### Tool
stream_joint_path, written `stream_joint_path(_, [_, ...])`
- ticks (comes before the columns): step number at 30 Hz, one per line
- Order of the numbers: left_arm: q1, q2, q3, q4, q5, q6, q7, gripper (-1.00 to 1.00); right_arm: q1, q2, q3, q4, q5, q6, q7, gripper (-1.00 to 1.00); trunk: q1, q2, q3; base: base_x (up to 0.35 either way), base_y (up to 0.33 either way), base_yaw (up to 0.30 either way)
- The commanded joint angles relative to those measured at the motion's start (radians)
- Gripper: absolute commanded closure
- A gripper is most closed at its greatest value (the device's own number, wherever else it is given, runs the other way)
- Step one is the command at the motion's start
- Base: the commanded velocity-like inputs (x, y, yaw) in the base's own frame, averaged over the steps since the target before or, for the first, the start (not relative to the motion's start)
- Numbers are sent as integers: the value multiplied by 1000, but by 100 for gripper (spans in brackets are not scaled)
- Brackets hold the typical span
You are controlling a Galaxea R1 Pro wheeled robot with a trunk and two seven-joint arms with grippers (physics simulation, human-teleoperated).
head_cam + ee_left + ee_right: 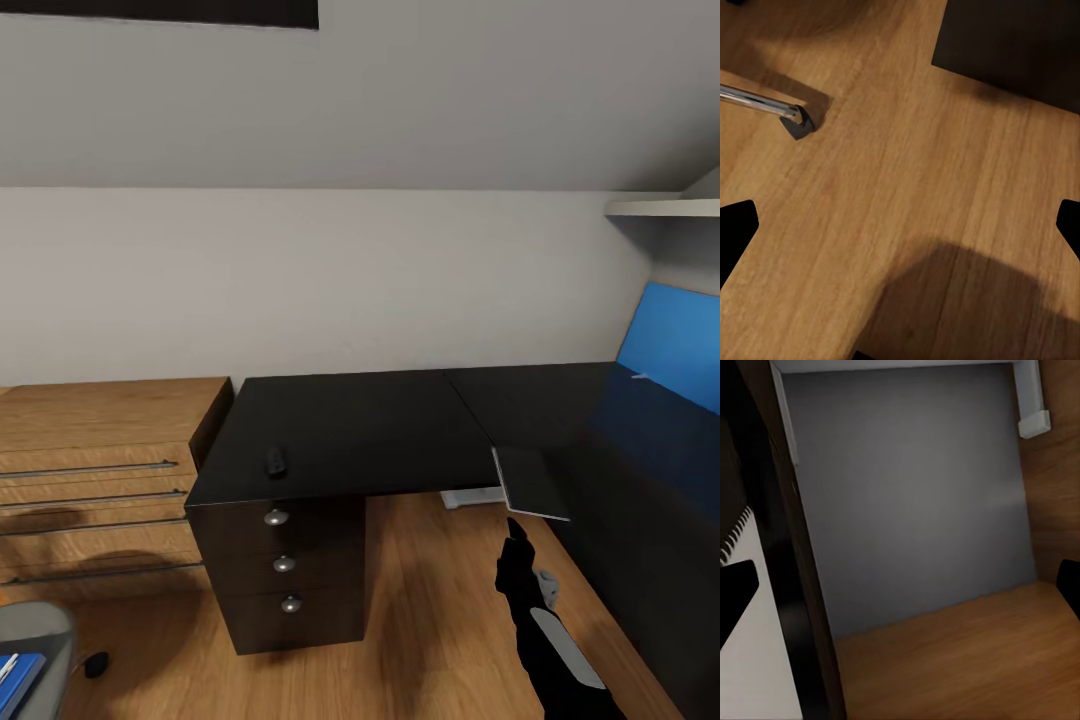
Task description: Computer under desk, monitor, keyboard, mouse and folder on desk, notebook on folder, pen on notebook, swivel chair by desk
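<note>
Black desk (350,430) carries the mouse (276,461); both arms' jaws are spread, empty; the keyboard (530,483) is likely to be lifted next.

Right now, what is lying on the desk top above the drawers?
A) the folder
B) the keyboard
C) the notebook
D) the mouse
D: in the head view a small black rounded mouse lies on the glossy black desk near its front edge, just above the drawers.
</note>
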Motion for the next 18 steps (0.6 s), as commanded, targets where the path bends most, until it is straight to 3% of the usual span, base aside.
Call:
stream_joint_path(1, [-1,0,-8,1,11,-3,-5,-100,-1,0,3,0,-11,-3,6,-100,0,0,-1,0,0,0])
stream_joint_path(11, [-1,0,-8,1,11,-3,-5,-100,-1,-1,8,-1,-3,-4,9,-100,0,0,-1,0,0,0])
stream_joint_path(18, [-1,1,-9,1,11,-3,-5,-100,-1,-1,9,-1,39,-4,13,-100,-8,14,5,0,0,0])
